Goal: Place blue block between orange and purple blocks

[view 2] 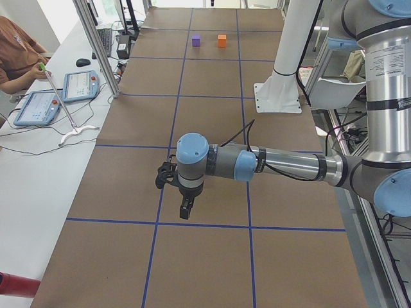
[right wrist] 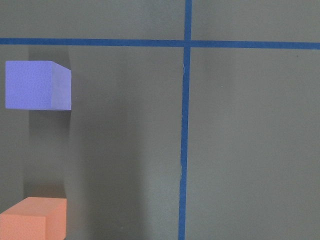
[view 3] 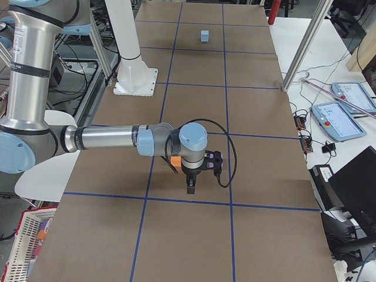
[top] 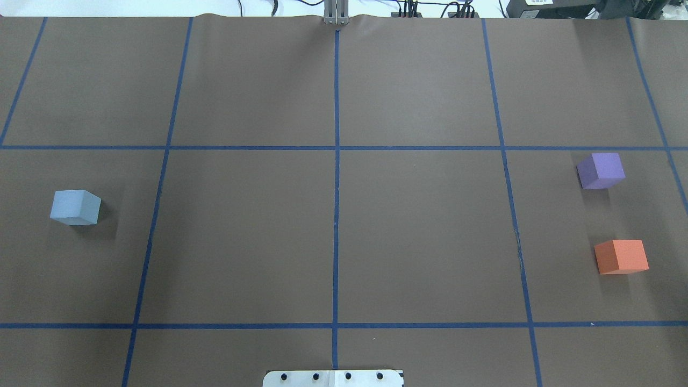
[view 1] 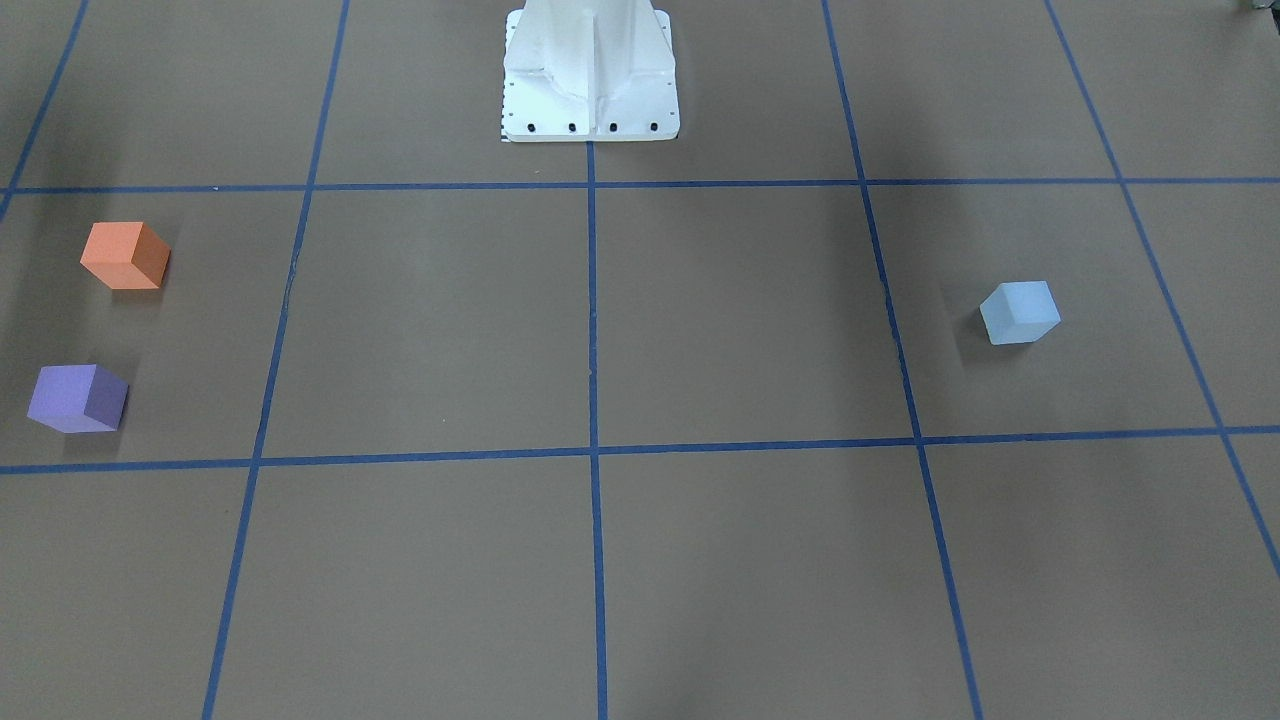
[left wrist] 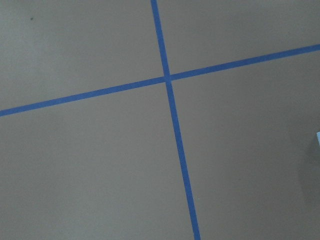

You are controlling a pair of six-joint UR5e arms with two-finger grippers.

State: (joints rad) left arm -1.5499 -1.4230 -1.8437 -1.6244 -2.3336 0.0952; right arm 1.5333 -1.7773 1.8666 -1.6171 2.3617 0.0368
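Now | blue block (top: 75, 207) on robot's left side, well apart from orange block (top: 621, 257) and purple block (top: 601, 171) | their gap stands free, seemingly to receive it | left gripper (view 2: 184, 210): released | right gripper (view 3: 191, 188): cannot tell whether released or clenched

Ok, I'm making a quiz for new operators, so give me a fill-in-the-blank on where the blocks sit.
The blue block sits on the robot's ___ side. The table holds ___ blocks. Of the orange block and the purple block, the one nearer the robot's base is ___.
Missing words: left; three; orange.
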